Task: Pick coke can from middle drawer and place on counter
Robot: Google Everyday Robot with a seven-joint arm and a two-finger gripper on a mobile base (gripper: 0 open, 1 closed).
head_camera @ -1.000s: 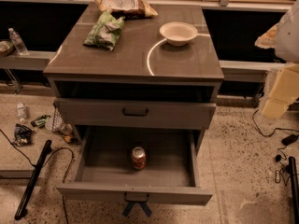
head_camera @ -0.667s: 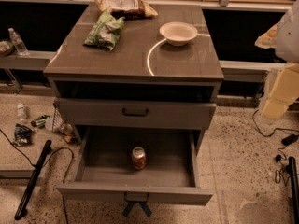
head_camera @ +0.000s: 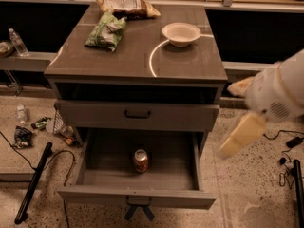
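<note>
The coke can, red with a silver top, stands upright in the middle of the open middle drawer, the cabinet's lowest tier. The counter is the glossy grey-brown top with a thin curved white line. My white arm reaches in from the right edge. Its pale yellow end, the gripper, hangs blurred just right of the drawer's right side, above the floor and apart from the can.
On the counter lie a green chip bag, a brown snack bag and a white bowl. The upper drawer is shut. Litter, a water bottle and a black pole lie at the left; cables at the right.
My arm has swung in from the right edge, leftward and down toward the open drawer. The can, drawer and counter items have not moved.
</note>
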